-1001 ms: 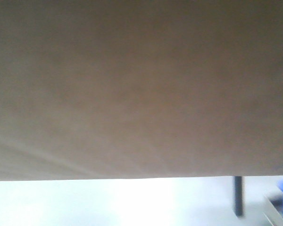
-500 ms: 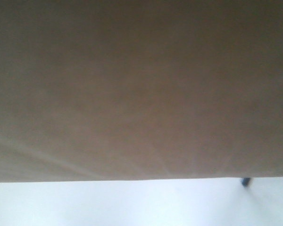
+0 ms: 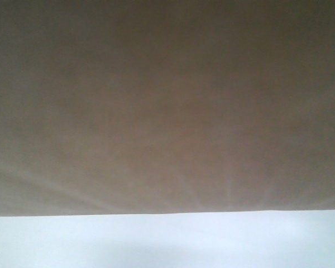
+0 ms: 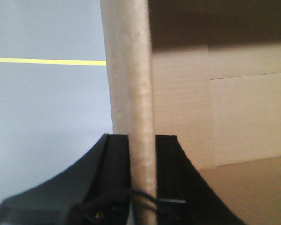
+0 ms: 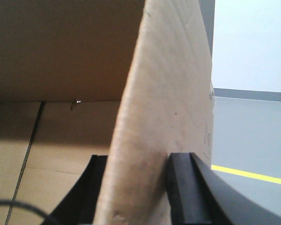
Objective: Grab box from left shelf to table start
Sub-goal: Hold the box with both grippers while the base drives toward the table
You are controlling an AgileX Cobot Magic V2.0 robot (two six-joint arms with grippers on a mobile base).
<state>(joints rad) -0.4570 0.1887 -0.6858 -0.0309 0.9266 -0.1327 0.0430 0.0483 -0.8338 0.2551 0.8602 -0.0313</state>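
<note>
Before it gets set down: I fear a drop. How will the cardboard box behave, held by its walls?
Probably fairly stiff: the box wall pinched in the left hand looks thick and straight. Likely light for its size: the interior in both wrist views looks empty. It might swing or slip, since the right hand too pinches only one wall.

The front view faces the box (image 3: 167,106) from very close, its side filling most of the frame. The wrist views look along the left gripper (image 4: 143,140) and right gripper (image 5: 140,161) at box walls edge-on, sharing the box's inside and the floor (image 4: 47,117) beyond.
</note>
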